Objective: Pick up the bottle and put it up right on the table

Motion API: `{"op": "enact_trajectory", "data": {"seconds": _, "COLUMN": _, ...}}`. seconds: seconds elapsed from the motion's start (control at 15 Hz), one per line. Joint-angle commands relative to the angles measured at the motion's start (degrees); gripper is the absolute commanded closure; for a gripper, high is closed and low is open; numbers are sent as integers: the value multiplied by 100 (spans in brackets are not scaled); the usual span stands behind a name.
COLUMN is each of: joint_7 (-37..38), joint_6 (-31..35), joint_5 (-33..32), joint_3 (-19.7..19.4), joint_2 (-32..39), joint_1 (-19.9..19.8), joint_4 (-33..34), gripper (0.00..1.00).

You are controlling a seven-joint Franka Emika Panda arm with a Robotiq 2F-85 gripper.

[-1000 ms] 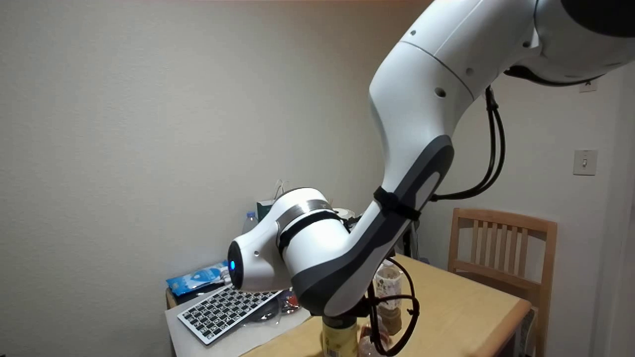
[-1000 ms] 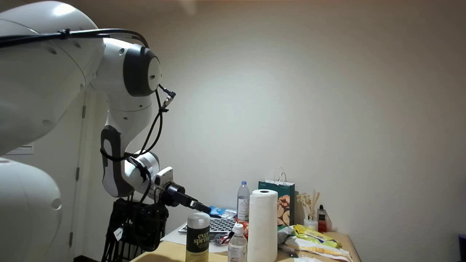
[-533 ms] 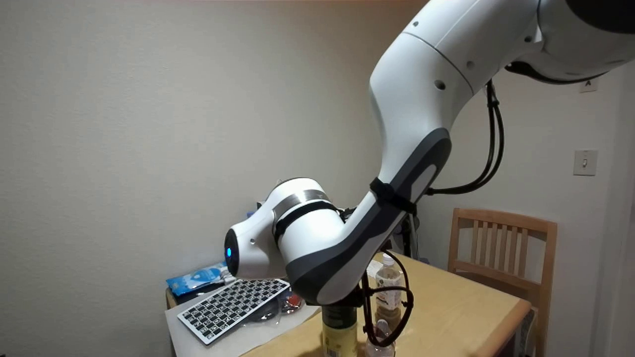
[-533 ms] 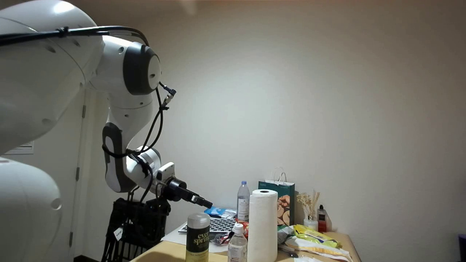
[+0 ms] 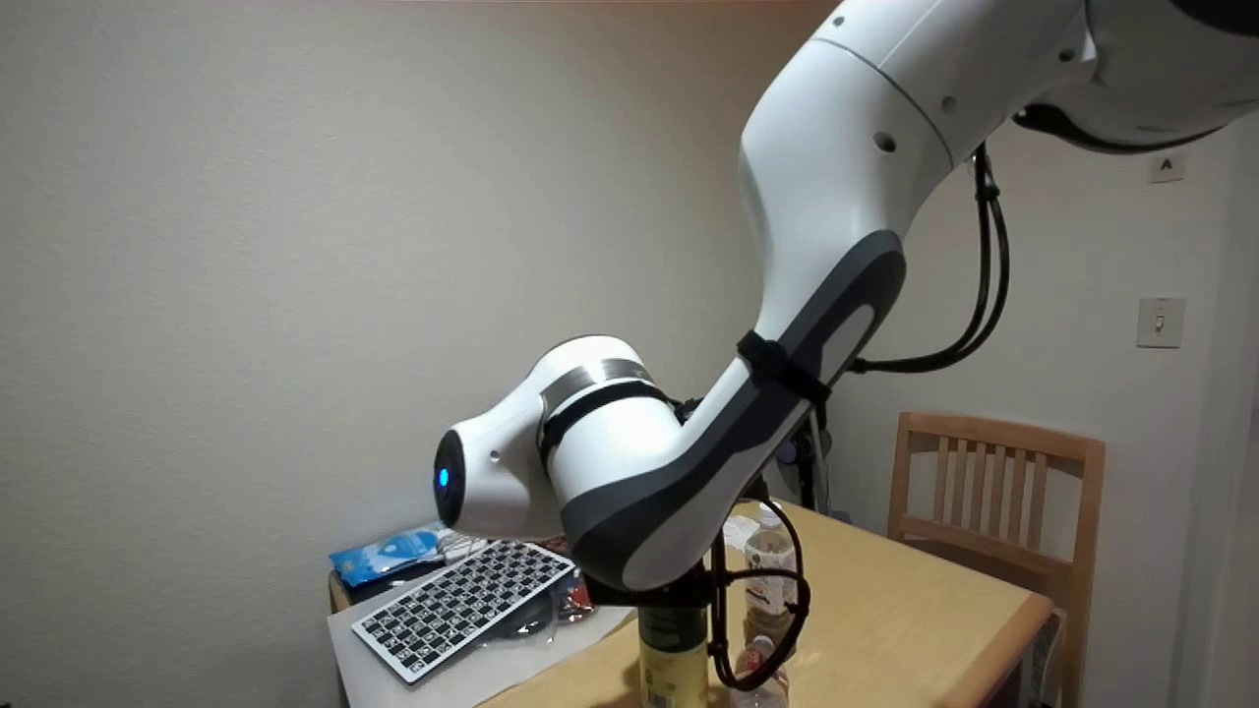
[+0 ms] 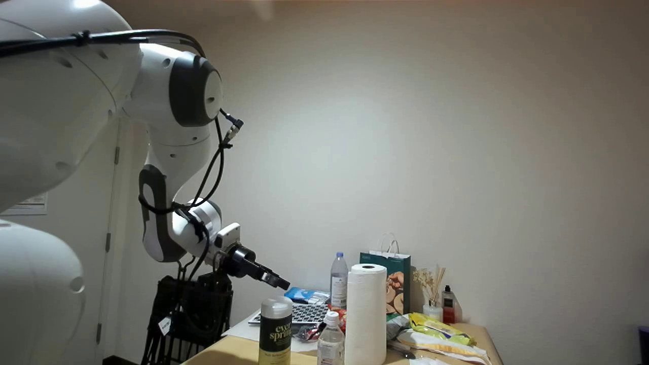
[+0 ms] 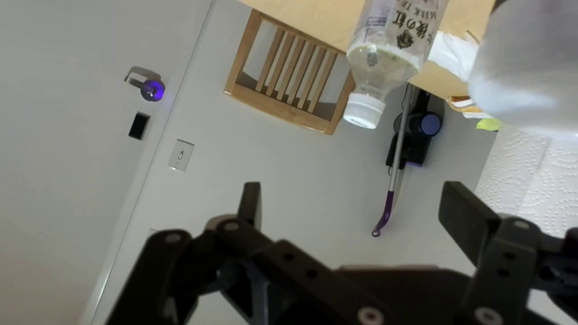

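Note:
A clear plastic bottle with a white cap and printed milk-tea label stands upright on the light wooden table [image 5: 915, 610] in an exterior view [image 5: 770, 565]. It also shows in the upside-down wrist view [image 7: 388, 45], cap pointing down the picture. A lower clear bottle [image 5: 759, 677] stands near it, partly behind cables. A clear white-capped bottle [image 6: 331, 342] stands in an exterior view; I cannot tell which of these it is. My gripper [image 7: 352, 198] is open, with nothing between its fingers. In an exterior view the gripper [image 6: 281, 282] hangs above the table, beyond the canister.
A tall yellow-and-black canister [image 6: 275, 332] stands close below the gripper. A paper towel roll [image 6: 366, 314], blue-capped bottle [image 6: 338, 281], green bag [image 6: 398, 279] and snack packets [image 6: 438, 329] stand or lie further right. A checkered board [image 5: 462, 610] lies on the table. A chair [image 5: 993, 492] is beside it.
The arm has risen a little, and the gripper is slightly higher over the table. More of the milk-tea bottle shows from behind the arm and cables. The canister has not moved.

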Motion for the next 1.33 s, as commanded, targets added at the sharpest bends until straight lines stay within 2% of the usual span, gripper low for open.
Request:
{"op": "enact_trajectory", "data": {"seconds": 0.0, "joint_7": -212, "joint_6": 795, "joint_5": 550, "joint_3": 197, "joint_2": -848, "joint_1": -318, "joint_4": -678, "gripper": 0}}
{"op": "enact_trajectory", "data": {"seconds": 0.13, "joint_7": -331, "joint_6": 1240, "joint_5": 893, "joint_3": 186, "joint_2": -1126, "joint_1": -441, "joint_4": -926, "gripper": 0}}
{"op": "enact_trajectory", "data": {"seconds": 0.27, "joint_7": -520, "joint_6": 1373, "joint_5": 1345, "joint_3": 105, "joint_2": -1328, "joint_1": -539, "joint_4": -1172, "gripper": 0}}
{"op": "enact_trajectory", "data": {"seconds": 0.47, "joint_7": -615, "joint_6": 1105, "joint_5": 2047, "joint_3": -48, "joint_2": -1562, "joint_1": -642, "joint_4": -1573, "gripper": 0}}
{"op": "enact_trajectory", "data": {"seconds": 0.67, "joint_7": -385, "joint_6": 714, "joint_5": 2651, "joint_3": -222, "joint_2": -1663, "joint_1": -668, "joint_4": -2018, "gripper": 0}}
{"op": "enact_trajectory", "data": {"seconds": 0.8, "joint_7": 143, "joint_6": 237, "joint_5": 2698, "joint_3": -356, "joint_2": -1495, "joint_1": -565, "joint_4": -2038, "gripper": 0}}
{"op": "enact_trajectory", "data": {"seconds": 0.87, "joint_7": -223, "joint_6": 490, "joint_5": 2552, "joint_3": -314, "joint_2": -1400, "joint_1": -587, "joint_4": -1828, "gripper": 0}}
{"op": "enact_trajectory", "data": {"seconds": 1.13, "joint_7": 32, "joint_6": 280, "joint_5": 2565, "joint_3": -345, "joint_2": -1388, "joint_1": -590, "joint_4": -1938, "gripper": 0}}
{"op": "enact_trajectory", "data": {"seconds": 1.27, "joint_7": -290, "joint_6": 771, "joint_5": 2423, "joint_3": -313, "joint_2": -1374, "joint_1": -644, "joint_4": -1968, "gripper": 0}}
